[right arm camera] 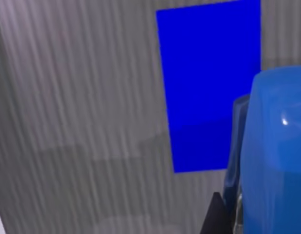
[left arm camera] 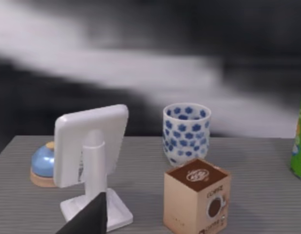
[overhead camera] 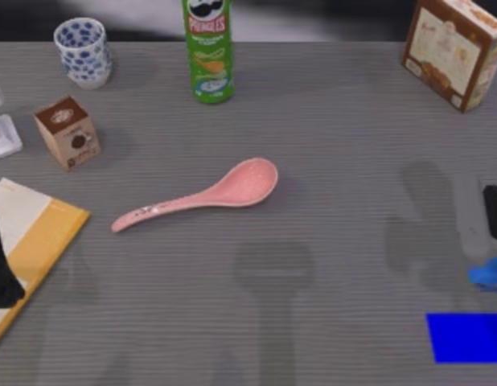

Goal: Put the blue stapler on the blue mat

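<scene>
Blue stapler (overhead camera: 490,274) at the table's right edge, partly cut off by the top view, just above the blue mat (overhead camera: 467,338) and not overlapping it from above. In the right wrist view, stapler (right arm camera: 274,156) very close, filling the lens side, with a dark fingertip (right arm camera: 212,217) right against it; mat (right arm camera: 209,83) past the finger on the table (right arm camera: 77,97). Right gripper (overhead camera: 496,212) showing only as a dark block at the right edge, just above the stapler — spread or pinching, cannot tell; held or merely touched, cannot tell either. Left gripper (overhead camera: 1,269) parked at the far left edge over a yellow-and-white book (overhead camera: 39,233), finger state not visible; one dark finger (left arm camera: 87,219) in its wrist view, beyond it a white stand (left arm camera: 92,161), a coffee box (left arm camera: 197,202), a blue-flowered cup (left arm camera: 186,132), a blue bell (left arm camera: 43,163). Further out from both sets of fingers — pink spoon (overhead camera: 204,195) mid-table, green Pringles can (overhead camera: 207,50) at the back, brown carton (overhead camera: 456,50) back right.
</scene>
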Controlling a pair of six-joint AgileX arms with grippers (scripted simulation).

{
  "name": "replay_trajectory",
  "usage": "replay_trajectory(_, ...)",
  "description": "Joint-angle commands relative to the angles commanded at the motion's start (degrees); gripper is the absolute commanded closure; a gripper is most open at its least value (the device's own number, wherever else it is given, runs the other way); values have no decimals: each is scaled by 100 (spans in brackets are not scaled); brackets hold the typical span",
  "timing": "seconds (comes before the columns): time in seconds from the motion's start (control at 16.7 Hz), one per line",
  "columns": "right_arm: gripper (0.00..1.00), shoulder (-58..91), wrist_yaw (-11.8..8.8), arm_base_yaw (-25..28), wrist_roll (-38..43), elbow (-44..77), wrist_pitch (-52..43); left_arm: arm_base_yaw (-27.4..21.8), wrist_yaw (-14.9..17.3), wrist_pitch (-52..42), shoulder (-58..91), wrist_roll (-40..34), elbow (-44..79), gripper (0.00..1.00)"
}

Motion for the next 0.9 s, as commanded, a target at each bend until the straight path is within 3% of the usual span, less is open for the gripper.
replay_trajectory(0.24,100,-294,154,7,-666,-263,247,0,0,0,0,0,0,0)
replay_trajectory(0.66,100,-251,151,-11,-669,-315,334,0,0,0,0,0,0,0)
replay_trajectory(0.9,100,44,153,-2,-640,-823,1134,0,0,0,0,0,0,0)
